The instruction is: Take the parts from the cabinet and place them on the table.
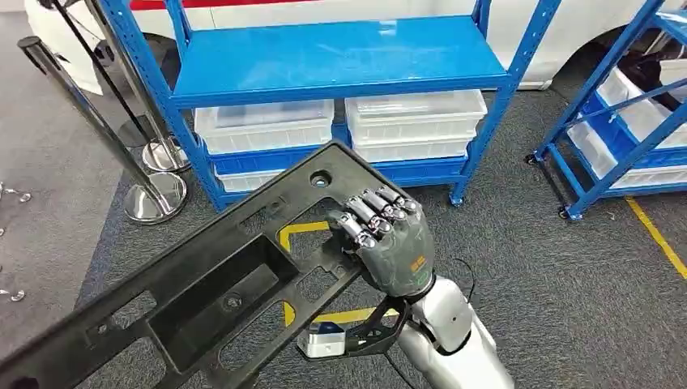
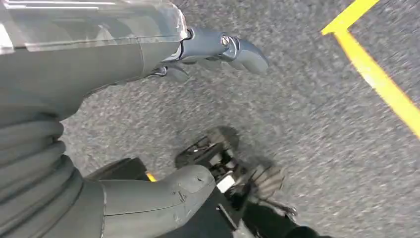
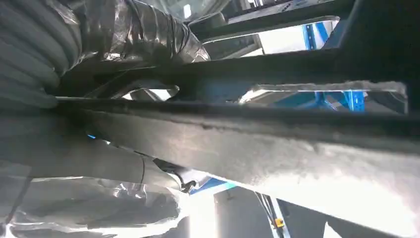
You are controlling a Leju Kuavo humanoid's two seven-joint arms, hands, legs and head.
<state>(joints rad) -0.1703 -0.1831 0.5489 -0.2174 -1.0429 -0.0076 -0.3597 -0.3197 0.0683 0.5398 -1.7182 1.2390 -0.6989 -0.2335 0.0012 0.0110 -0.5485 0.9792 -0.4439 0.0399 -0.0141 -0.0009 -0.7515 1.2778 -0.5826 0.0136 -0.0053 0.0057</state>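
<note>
Head view: right hand (image 1: pixel 387 237) with fingers curled over the edge of a long black plastic part (image 1: pixel 211 284), held in front of the blue shelf rack (image 1: pixel 340 61), white bins (image 1: pixel 413 121) on its lower shelf, left wrist view: left hand (image 2: pixel 124 54) over grey carpet (image 2: pixel 307 124), fingers apart and holding nothing, right wrist view: the part's dark rim (image 3: pixel 257 134) clamped between thumb and fingers.

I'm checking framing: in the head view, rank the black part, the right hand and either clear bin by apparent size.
1. black part, nearest the camera
2. clear bins: left and right look alike
3. right hand, gripping the part
</note>
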